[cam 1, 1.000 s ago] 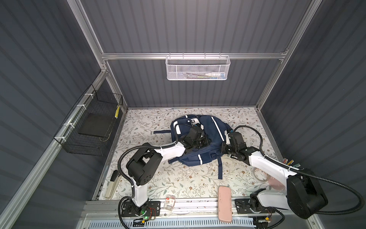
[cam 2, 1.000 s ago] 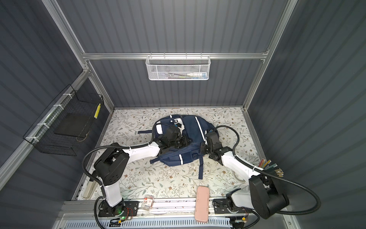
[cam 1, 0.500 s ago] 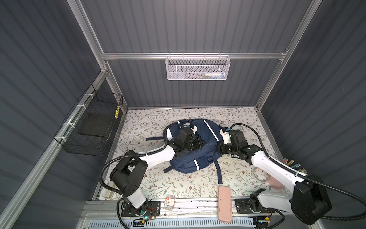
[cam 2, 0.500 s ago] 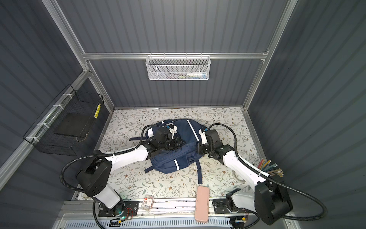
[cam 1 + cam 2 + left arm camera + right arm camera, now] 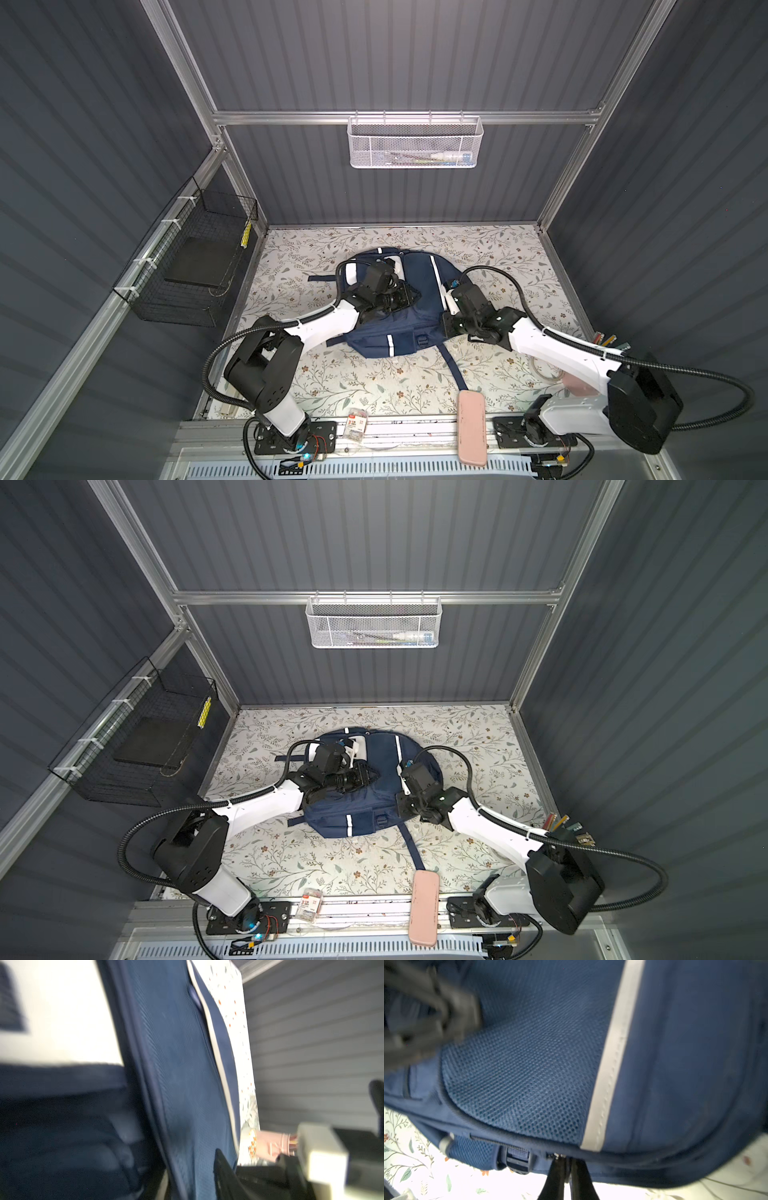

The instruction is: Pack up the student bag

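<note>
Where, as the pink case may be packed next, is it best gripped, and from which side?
Across its narrow width near the middle, straight down from above. The pink case lies flat, long axis front to back over the front rail, so its long sides look easiest to span.

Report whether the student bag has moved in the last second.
Yes: the student bag has slid slightly left, toward the black wire basket on the side wall.
</note>
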You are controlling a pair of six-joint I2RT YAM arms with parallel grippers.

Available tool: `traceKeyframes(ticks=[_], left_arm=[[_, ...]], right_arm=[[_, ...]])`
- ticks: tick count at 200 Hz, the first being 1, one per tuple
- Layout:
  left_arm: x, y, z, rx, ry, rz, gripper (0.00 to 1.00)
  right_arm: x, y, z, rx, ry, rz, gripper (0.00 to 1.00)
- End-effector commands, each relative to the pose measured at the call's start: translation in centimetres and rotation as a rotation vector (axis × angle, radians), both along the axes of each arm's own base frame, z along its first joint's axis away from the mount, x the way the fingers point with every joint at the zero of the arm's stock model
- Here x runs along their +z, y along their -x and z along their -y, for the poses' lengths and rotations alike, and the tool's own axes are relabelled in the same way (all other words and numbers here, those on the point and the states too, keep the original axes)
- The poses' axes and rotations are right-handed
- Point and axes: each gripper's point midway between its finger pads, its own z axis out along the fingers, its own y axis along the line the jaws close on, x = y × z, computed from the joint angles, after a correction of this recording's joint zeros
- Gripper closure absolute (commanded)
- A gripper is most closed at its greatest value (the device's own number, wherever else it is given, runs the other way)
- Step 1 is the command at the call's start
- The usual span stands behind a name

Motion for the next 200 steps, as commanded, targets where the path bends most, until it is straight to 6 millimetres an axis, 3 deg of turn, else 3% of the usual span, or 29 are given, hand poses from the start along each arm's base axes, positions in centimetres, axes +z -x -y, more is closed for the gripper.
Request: traceKeyframes(ticks=[1, 7, 20, 32, 40, 57, 88, 116, 160, 200], left_arm=[[-1.6, 0.5, -1.2, 0.069, -0.026, -0.022, 0.47], [-2.1, 0.9, -1.1, 0.068, -0.034, -0.027, 0.42], [-3.4, 1.5, -0.4, 0.051, -0.045, -0.048, 0.42], [-3.6, 1.7, 0.3, 0.035, -0.011, -0.055, 0.55], [-3.4, 1.5, 0.5, 0.035, -0.007, -0.052, 0.67], [-2.5, 1.0, 0.3, 0.04, -0.028, -0.026, 0.77], [-1.2, 0.3, 0.2, 0.043, -0.047, 0.006, 0.79], [-1.1, 0.5, 0.6, 0.029, -0.022, -0.007, 0.79], [-1.3, 0.7, 0.5, 0.028, -0.018, -0.014, 0.79], [-1.4, 0.9, 0.5, 0.027, -0.012, -0.016, 0.79]], right_arm=[[0.6, 0.7, -3.0, 0.023, -0.055, -0.03, 0.99], [0.6, 0.6, -3.2, 0.018, -0.05, -0.02, 0.97], [0.1, 0.3, -3.1, -0.002, -0.04, -0.015, 0.9], [-0.3, 0.2, -2.5, -0.026, -0.018, -0.011, 0.82], [-0.6, 0.2, -2.0, -0.047, -0.01, -0.009, 0.72], [-1.0, 0.4, -1.4, -0.063, -0.035, -0.012, 0.56], [-0.8, 1.1, -1.1, -0.086, -0.148, 0.021, 0.44], [-1.7, 0.3, -0.6, -0.148, -0.15, 0.039, 0.5], [-0.7, -1.0, -1.7, -0.086, -0.202, 0.136, 0.75], [-0.9, -1.0, -1.1, -0.053, -0.213, 0.141, 0.87]])
